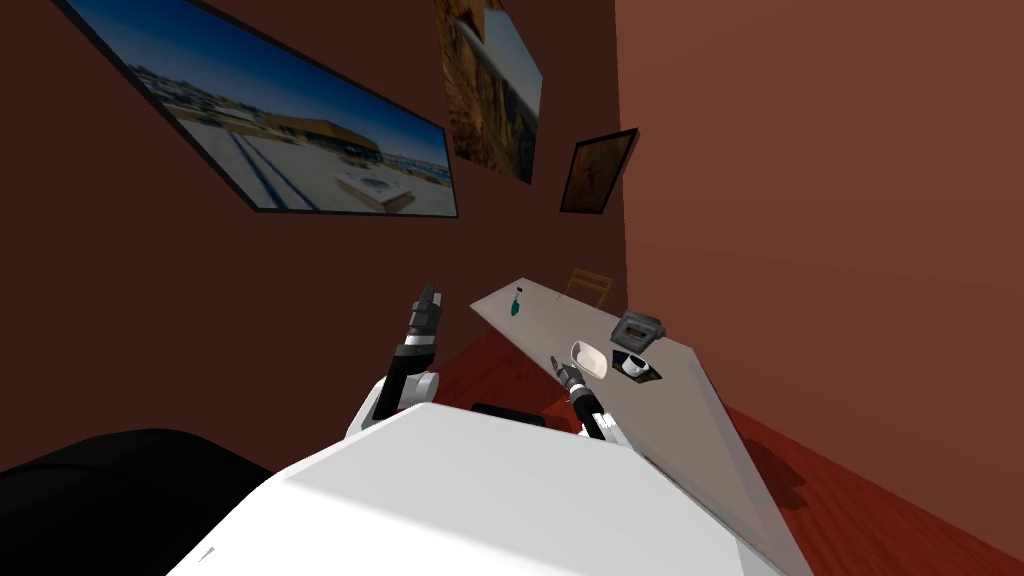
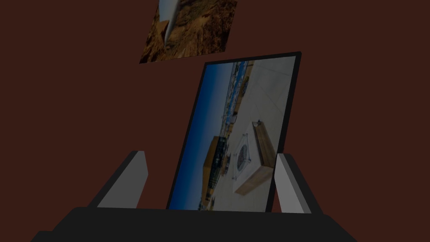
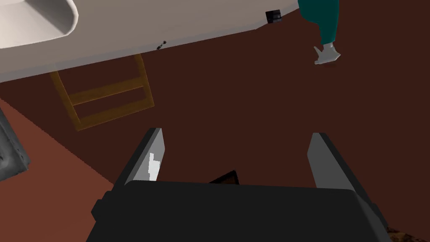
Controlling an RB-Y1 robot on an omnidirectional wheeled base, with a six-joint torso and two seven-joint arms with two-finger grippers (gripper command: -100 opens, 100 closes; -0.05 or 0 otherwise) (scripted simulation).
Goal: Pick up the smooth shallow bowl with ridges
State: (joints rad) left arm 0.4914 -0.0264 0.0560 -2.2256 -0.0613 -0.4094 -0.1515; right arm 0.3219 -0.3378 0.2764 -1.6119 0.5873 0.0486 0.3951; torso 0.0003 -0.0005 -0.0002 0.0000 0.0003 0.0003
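The shallow white bowl [image 1: 590, 357] sits on the grey table [image 1: 690, 420], near its middle. In the right wrist view a part of the bowl [image 3: 40, 14] shows off to one side of the fingers. My right gripper [image 1: 557, 365] hovers just short of the bowl at the table's near side. The right gripper [image 3: 237, 145] is open, with nothing between its fingers. My left gripper [image 1: 428, 298] is raised to the left of the table. The left gripper [image 2: 208, 168] is open too and holds nothing.
Beside the bowl lie a dark grey box [image 1: 637, 328] and a black tray with a white cup [image 1: 635, 366]. A teal bottle [image 1: 516, 303] stands at the table's far end. A wooden chair [image 3: 105, 96] is behind the table. Brown walls close in.
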